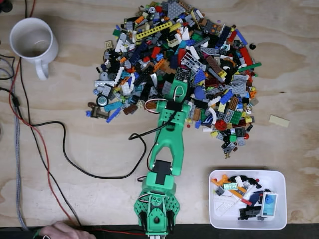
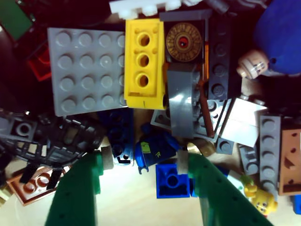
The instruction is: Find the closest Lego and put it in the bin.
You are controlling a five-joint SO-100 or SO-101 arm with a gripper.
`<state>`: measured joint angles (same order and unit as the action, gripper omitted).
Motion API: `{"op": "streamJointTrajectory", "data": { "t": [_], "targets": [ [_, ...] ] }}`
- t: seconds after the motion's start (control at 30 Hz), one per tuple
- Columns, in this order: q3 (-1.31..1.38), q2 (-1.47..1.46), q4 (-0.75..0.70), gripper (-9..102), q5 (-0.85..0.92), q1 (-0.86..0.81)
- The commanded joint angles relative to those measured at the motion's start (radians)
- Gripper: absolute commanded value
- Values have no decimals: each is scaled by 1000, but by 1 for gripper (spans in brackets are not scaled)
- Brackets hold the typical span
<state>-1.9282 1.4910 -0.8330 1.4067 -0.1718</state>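
Mug: a white ceramic mug [image 1: 32,41] stands at the far left of the fixed view, well apart from the pile and the tray.

Pile: a broad heap of mixed plastic Lego pieces [image 1: 149,55] covers the far middle of the plywood table [image 1: 75,149].

Arm: the green printed arm [image 1: 167,144] reaches from the near edge up to the pile's near rim.

Claw: in the wrist view the green two-finger gripper [image 2: 145,160] stands partly open, its tips on either side of a small blue minifigure torso [image 2: 153,149]; they appear to hold nothing yet, though whether they touch the torso cannot be told.

Key relation: the torso lies between the jaws, its long axis roughly across the gap, so a plain closing looks sufficient. Just beyond it lie a yellow three-hole brick [image 2: 143,63] and a grey studded plate [image 2: 84,70]; a blue square piece [image 2: 171,181] sits just nearer.

Bin: the white rounded plastic tray [image 1: 281,221], already holding several pieces, sits near and right of the arm's base in the fixed view.

View difference: the fixed view gives the tray's position; the wrist view resolves the torso.
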Motion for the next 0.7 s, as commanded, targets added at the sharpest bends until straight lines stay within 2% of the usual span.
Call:
{"op": "streamJointTrajectory", "data": {
  "t": [0.0, 0.4, 0.67],
  "targets": [
    [14, 18, 8, 21, -3, -25],
    [-5, -81, 75, 17, 3, -26],
    [6, -54, 57, 10, 0, -9]
  ]
}}
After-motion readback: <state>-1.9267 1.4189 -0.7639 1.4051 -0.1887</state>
